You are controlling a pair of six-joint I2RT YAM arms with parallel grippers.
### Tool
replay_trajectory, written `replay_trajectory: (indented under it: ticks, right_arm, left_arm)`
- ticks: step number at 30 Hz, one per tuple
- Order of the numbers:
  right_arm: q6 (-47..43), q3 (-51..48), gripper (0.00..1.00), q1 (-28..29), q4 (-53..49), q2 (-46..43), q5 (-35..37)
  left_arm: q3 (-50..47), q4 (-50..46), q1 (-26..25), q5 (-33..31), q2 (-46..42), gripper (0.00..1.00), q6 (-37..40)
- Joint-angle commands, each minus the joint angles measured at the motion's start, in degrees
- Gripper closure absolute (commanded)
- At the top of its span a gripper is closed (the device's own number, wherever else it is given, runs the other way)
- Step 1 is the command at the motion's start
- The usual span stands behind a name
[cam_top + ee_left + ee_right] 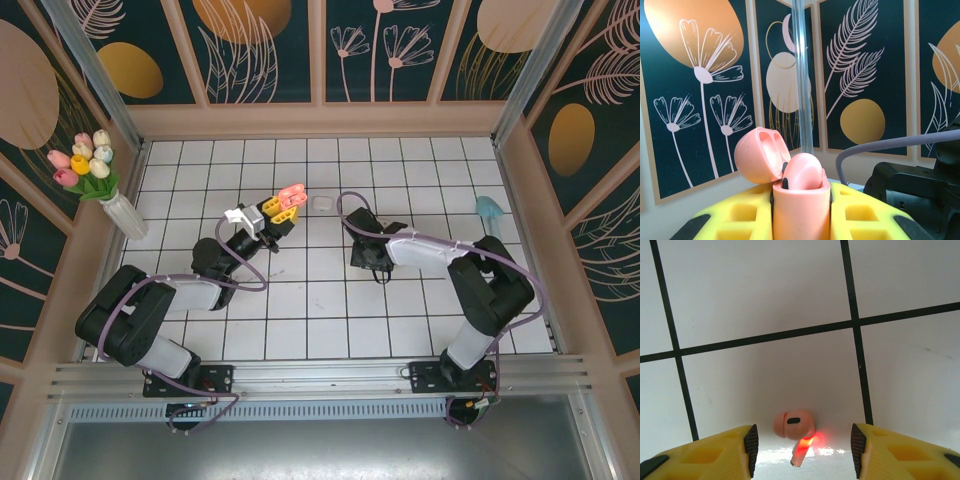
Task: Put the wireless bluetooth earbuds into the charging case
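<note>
The left claw (pixel 274 212) was clenched on the pink case (pixel 801 207). It held the case upright off the desk (pixel 330 320) with the lid (pixel 759 156) hinged back, probably so the sockets faced up for loading. The seated earbud (pixel 803 172), pink like the case, stood in it with its bud end up. Whether the slot beside it was free could not be told from the wrist view.

The loose earbud (pixel 794 426), also pink, lay on the desk inside one tile, just below a grout line. Its stem pointed toward the camera and had a red glow on it. The right claw (pixel 803 450) hung over it, released. Its yellow fingers (pixel 715 457) stood on either side of the bud and touched nothing, which looked like lining up for a pinch.

From above, both arms reached toward the middle of the desk, near each other. A white thing (pixel 322 201), too small to name, lay just right of the case, and a teal thing (pixel 490 208) lay near the right wall.

The desk was white tile with dark grout, glossy enough to show glare. The walls (pixel 270 50) were dark panels painted with flowers, leaves and orange discs, set in pale frames. A vase (pixel 125 215) of tulips (pixel 85 160) stood in the left corner, and a metal rail (pixel 320 375) ran along the near edge.
</note>
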Motion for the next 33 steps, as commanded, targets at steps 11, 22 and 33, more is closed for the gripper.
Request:
replay_trajectory:
  ticks: [11, 22, 33]
  right_arm:
    - [-2.5, 3.1, 0.52, -0.6, 1.5, 4.8, -1.5]
    - [-2.2, 3.4, 0.58, -0.6, 0.6, 5.8, -1.1]
    - [-1.5, 1.3, 0.60, -0.7, 0.6, 3.2, -1.5]
  left_arm:
    - [1.3, 5.7, -0.4, -0.6, 0.8, 1.00, 0.9]
    - [1.4, 6.1, -0.4, -0.6, 1.3, 1.00, 0.8]
    - [1.5, 6.3, -0.4, -0.5, 1.3, 1.00, 0.5]
